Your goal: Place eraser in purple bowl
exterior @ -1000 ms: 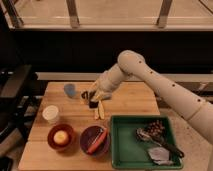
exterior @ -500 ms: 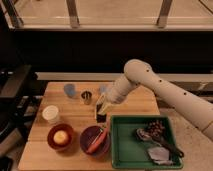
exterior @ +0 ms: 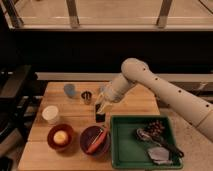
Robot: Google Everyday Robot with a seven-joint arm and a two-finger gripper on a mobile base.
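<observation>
one claw (exterior: 102, 109) shut with no eraser in it, black fingertips in view, beside purple bowl (exterior: 95, 141)

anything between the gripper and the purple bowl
In the camera view only a short strip of bare table separates the gripper's black fingertips from the purple bowl rim just below them.

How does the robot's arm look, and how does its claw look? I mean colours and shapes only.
The arm is off-white, thick and smooth, with rounded segments and a bulbous joint. No cables show, only small dark dots. The claw, above the table, is small and pale yellowish-beige with black fingertips, narrower than the arm.
</observation>
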